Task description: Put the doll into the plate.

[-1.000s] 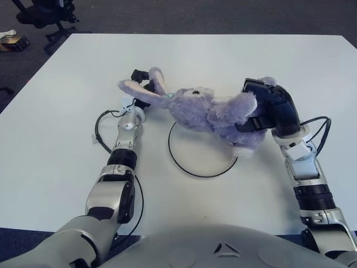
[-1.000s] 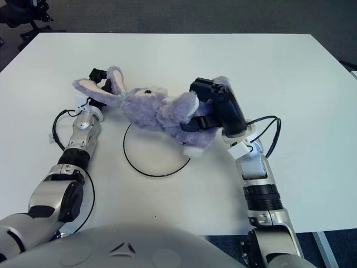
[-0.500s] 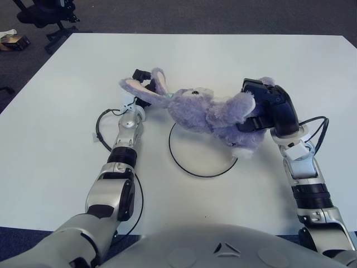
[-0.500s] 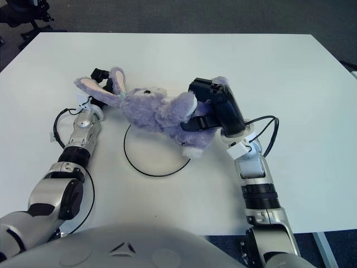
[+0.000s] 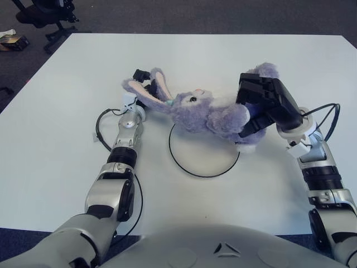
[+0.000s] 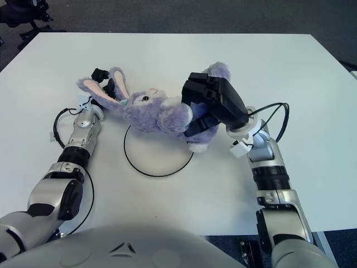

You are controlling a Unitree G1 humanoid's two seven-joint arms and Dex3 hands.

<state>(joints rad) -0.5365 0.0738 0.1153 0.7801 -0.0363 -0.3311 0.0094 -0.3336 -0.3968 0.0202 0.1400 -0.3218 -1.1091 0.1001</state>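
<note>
left eye: our right hand (image 5: 262, 103) is clamped on the doll (image 5: 203, 111) at its rear end, our left hand (image 5: 142, 84) pinches the ears. doll hangs across the far rim of the plate (image 5: 184, 164), mostly beyond it.

right eye: same picture, doll's foot just over the plate's right edge. we'd pull both hands toward us together, keep the body level, centre it over the ring, lower, then let go.

One doll (image 5: 206, 114), one plate (image 5: 203, 159), two hands, apparently one table (image 5: 67, 111).
</note>
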